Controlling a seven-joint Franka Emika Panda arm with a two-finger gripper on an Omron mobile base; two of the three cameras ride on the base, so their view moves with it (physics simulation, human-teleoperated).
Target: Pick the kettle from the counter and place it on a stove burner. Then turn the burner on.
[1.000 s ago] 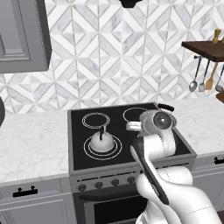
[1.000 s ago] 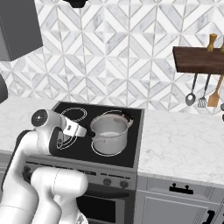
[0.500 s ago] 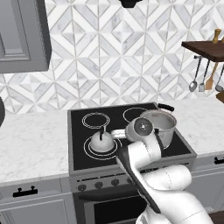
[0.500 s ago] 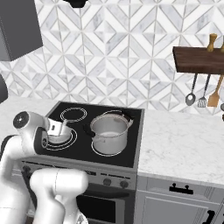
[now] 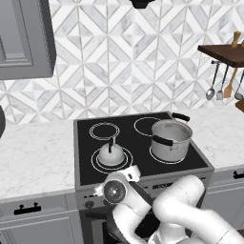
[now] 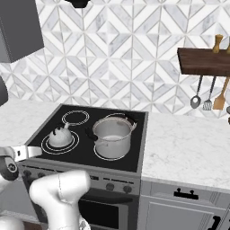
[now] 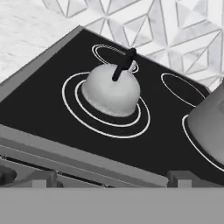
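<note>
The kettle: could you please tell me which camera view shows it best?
The hand view: the kettle looms close, centred on the stove burner rings, black handle clear. The left and right base views show it small, on the same front burner beside the pot.

You see a steel pot (image 5: 170, 139) below a wooden shelf (image 6: 203, 61), where several utensils (image 6: 208, 95) hang.

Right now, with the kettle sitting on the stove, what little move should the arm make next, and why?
Probably ease the gripper down to the dark knobs on the stove's steel front. The kettle already sits inside the ringed front-left burner, nothing is gripped, and turning the burner on is what remains.
</note>
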